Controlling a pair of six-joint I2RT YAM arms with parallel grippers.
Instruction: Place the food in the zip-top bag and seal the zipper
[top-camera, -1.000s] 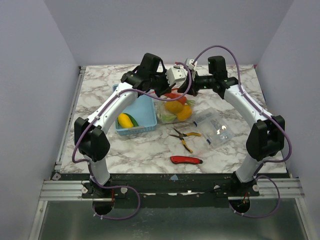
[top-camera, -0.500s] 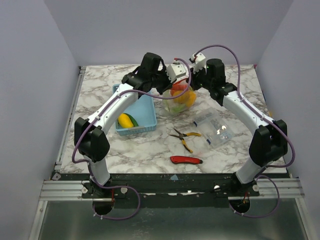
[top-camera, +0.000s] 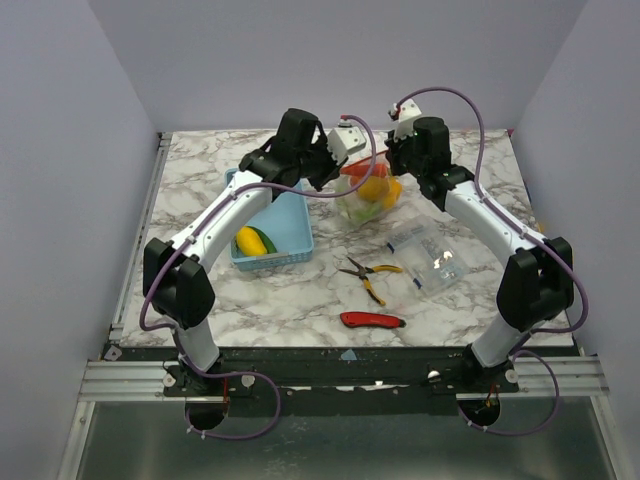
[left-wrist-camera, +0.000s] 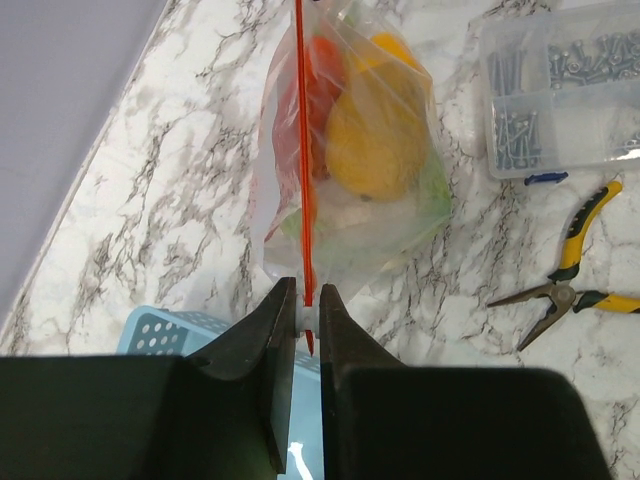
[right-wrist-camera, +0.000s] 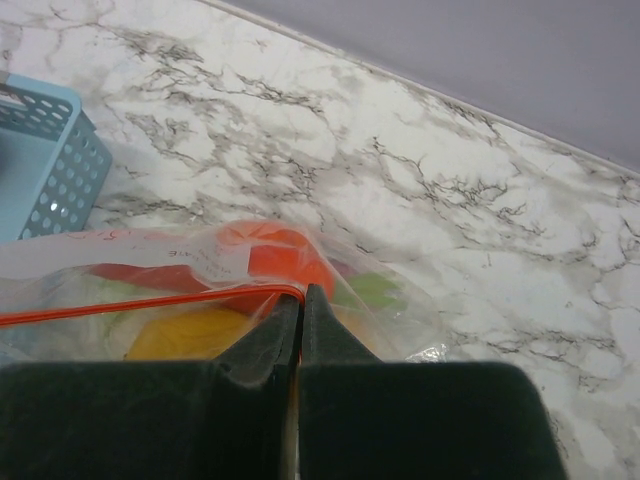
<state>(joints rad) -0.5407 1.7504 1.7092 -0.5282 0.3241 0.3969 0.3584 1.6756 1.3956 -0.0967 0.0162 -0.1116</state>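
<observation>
The zip-top bag (top-camera: 368, 196) hangs in the air between my two grippers, with orange, red, yellow and green toy food (left-wrist-camera: 375, 140) inside it. My left gripper (left-wrist-camera: 304, 298) is shut on one end of the red-orange zipper (left-wrist-camera: 302, 150). My right gripper (right-wrist-camera: 301, 296) is shut on the zipper's other end (right-wrist-camera: 150, 303). The strip runs taut and straight between them. The bag also shows in the right wrist view (right-wrist-camera: 230, 290). A yellow and green toy (top-camera: 253, 241) lies in the light blue basket (top-camera: 290, 235).
A flat clear box of screws (top-camera: 428, 255) lies right of the bag. Yellow-handled pliers (top-camera: 368, 277) and a red-handled utility knife (top-camera: 371, 320) lie nearer the front. The basket stands under my left arm.
Both grippers have kept the bag off the table. The right gripper has swung toward the far edge, stretching the zipper.
</observation>
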